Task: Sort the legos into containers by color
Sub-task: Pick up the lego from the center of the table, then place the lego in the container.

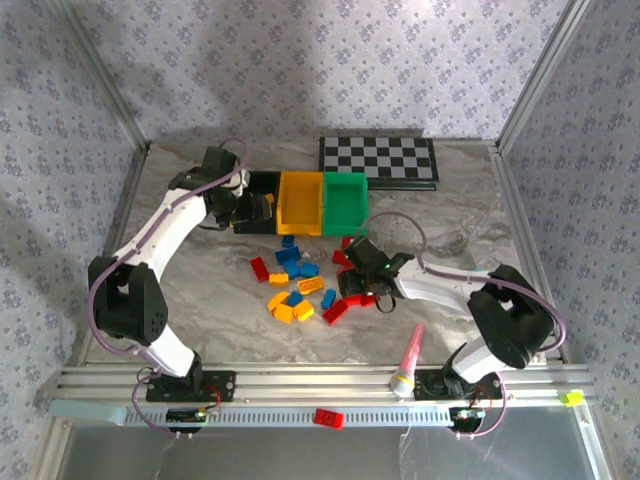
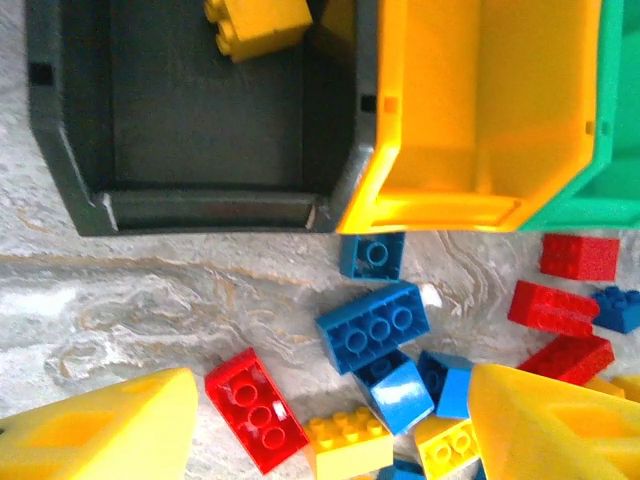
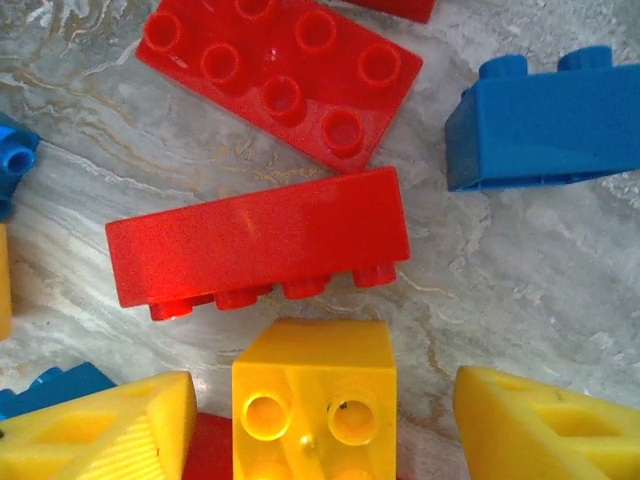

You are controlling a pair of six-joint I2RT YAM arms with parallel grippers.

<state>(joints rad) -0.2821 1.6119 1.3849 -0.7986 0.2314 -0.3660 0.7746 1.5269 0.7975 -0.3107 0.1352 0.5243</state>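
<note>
Left pincer (image 1: 258, 211): jaws apart, empty. Black bin (image 2: 60, 150) just ahead, yellow lego (image 2: 258, 25) inside. Yellow bin (image 2: 470, 120) ahead-right.
Right pincer (image 1: 352, 262): jaws apart. Second yellow lego (image 3: 315, 390) between fingers, gaps both sides. Red lego (image 3: 260, 250) just ahead.

This is looking like a robotics lab, where a bench-top test cell is standing rather than any lived-in room. Patterned wallpaper panels (image 1: 300, 60) are closing in the back and sides, and bare aluminium posts (image 1: 100, 75) are framing them at the corners. A marble-print tabletop (image 1: 230, 325) is serving as the floor of the cell, and a slotted aluminium rail (image 1: 300, 385) is running along its near edge. The left arm (image 1: 165, 225) and the right arm (image 1: 440, 285) are sitting bolted to that rail, with purple cables (image 1: 560, 330) looping off them. A black-and-white checkerboard (image 1: 380, 160) is lying flat at the back, while toy legos (image 1: 300, 285) and small plastic containers (image 1: 300, 205) are sitting out as props.
</note>
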